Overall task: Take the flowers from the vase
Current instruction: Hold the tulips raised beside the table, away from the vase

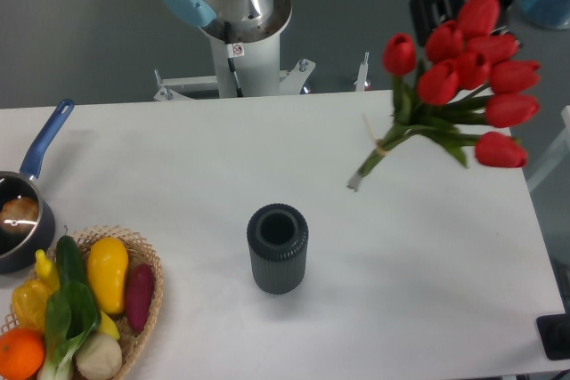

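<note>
A single fixed camera looks down from above the near edge of the white tabletop (178,157), facing the robot's base (239,37) beyond the far edge, at middle distance, taking in almost the whole surface.

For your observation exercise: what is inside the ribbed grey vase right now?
The vase shows only a dark, open mouth with no stems in it; its bottom is too shadowed to see. The tulips hang in the air up to the right, clear of it.
</note>
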